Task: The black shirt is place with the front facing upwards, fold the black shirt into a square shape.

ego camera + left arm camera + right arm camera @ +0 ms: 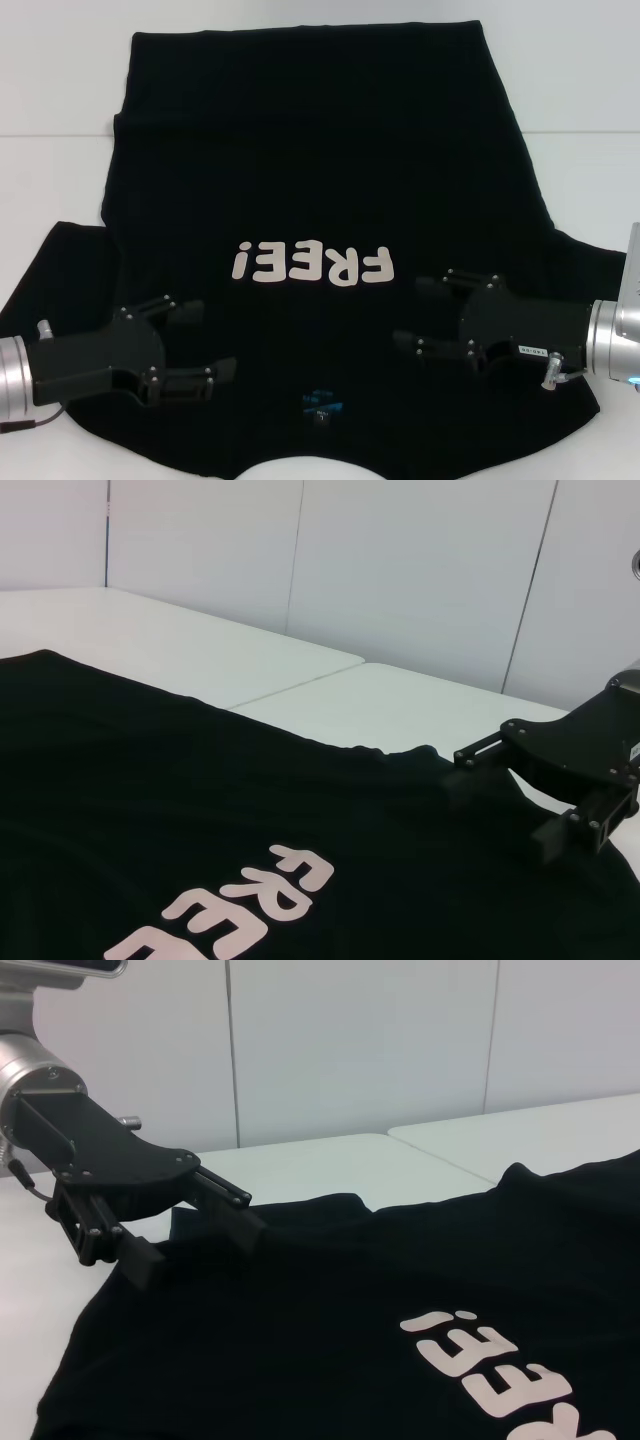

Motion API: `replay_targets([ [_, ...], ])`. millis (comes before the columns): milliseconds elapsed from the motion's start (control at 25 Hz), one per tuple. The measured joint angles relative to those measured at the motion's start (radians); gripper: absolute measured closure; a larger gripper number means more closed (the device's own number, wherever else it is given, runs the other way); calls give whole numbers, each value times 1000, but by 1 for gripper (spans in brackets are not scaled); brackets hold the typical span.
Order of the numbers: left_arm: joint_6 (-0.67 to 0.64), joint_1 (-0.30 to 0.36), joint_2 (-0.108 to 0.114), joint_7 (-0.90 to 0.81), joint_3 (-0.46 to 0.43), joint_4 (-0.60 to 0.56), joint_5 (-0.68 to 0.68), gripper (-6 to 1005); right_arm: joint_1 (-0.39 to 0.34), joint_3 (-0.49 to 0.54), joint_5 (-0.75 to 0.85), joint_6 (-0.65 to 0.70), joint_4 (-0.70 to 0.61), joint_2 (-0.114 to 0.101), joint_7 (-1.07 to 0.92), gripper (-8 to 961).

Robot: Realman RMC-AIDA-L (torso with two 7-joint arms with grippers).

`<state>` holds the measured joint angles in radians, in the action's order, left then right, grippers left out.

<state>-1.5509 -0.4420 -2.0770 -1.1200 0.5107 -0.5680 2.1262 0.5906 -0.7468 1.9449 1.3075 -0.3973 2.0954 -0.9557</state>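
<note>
The black shirt [320,150] lies spread front-up on the white table [60,100]. Its cream "FREE!" lettering [315,265] reads upside down from my head. The collar and a small blue neck label [325,405] sit nearest me. My left gripper [198,342] hovers open over the shirt's shoulder on the left, near the sleeve. My right gripper [420,314] is open over the opposite shoulder. Neither holds cloth. The left wrist view shows the shirt [150,800] and the right gripper [510,800]. In the right wrist view the shirt [350,1300] appears with the left gripper [190,1245].
White tabletop surrounds the shirt, with a seam line [580,132] running across it toward the far side. A white panelled wall [400,560] stands behind the table. A pale rounded part of the tabletop [300,472] shows at the near edge.
</note>
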Motion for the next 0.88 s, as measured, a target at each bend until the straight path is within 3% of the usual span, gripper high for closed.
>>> replay_targets([
  [680, 14, 3, 0, -10, -9, 2, -8, 69, 0, 0, 0, 0, 0, 0, 0, 147],
  [800, 13, 0, 2, -120, -60, 2, -13, 70, 0, 0, -2, -1, 0, 0, 0, 147],
  [880, 11, -9, 11, -280, -117, 2, -13, 70, -2, 0, -4, -1, 0, 0, 0, 147],
])
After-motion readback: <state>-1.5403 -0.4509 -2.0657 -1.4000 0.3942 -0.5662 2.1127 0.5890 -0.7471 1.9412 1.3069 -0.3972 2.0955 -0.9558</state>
